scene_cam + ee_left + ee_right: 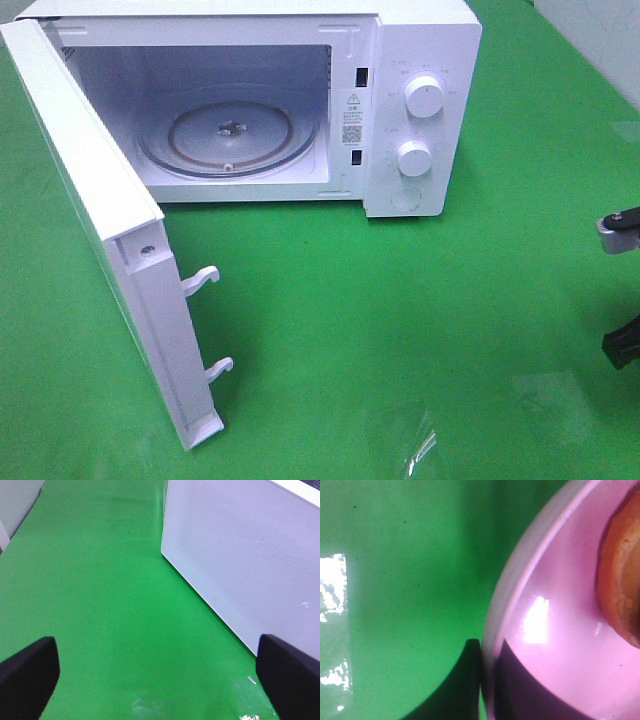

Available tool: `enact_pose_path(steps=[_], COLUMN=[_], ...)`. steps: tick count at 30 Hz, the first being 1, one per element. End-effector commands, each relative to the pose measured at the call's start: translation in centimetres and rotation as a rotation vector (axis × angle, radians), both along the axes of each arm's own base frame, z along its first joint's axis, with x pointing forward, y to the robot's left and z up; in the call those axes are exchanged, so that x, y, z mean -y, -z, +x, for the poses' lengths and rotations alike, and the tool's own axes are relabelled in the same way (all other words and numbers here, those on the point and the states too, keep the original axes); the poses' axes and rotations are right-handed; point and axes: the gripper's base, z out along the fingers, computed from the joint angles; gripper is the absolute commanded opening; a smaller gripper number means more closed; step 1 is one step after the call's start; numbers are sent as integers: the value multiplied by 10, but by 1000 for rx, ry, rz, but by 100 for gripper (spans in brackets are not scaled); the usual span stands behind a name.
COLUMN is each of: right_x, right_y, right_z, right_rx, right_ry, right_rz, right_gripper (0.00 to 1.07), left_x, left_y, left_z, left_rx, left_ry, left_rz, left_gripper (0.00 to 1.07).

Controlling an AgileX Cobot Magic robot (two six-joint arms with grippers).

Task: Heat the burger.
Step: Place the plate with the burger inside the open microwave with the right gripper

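In the right wrist view, the golden-brown bun of the burger [622, 575] shows at the picture's edge, lying on a pink plate [560, 645]. My right gripper [487, 685] is shut on the plate's rim, with one dark finger outside the rim and one inside. In the exterior high view only dark parts of the right arm [620, 232] show at the right edge; burger and plate are out of that view. My left gripper [160, 680] stands open over green cloth, nothing between its fingers.
A white microwave [420, 60] stands at the back, its door [100, 230] swung wide open to the left, with two latch hooks sticking out. Its glass turntable [228, 135] is bare. The door's outer face [240, 555] fills one side of the left wrist view. Green cloth [400, 320] covers the table.
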Motion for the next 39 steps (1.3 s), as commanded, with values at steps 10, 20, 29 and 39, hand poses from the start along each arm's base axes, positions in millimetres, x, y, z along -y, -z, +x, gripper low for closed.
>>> enact_pose_path(steps=[10, 20, 29, 39], right_x=[-16, -40, -58, -85], right_y=[-24, -30, -31, -31], right_z=[-12, -24, -32, -44], right_rx=[33, 18, -1, 11], right_ry=[-135, -253, -341, -493], right_rz=[-102, -128, -149, -149], right_gripper=[0, 0, 0, 0], left_x=[0, 0, 0, 0], left_y=[0, 0, 0, 0], left_z=[0, 0, 0, 0], left_rx=[4, 4, 4, 4], left_ry=[3, 3, 3, 3], left_rz=[-6, -6, -6, -6], left_gripper=[100, 100, 100, 100])
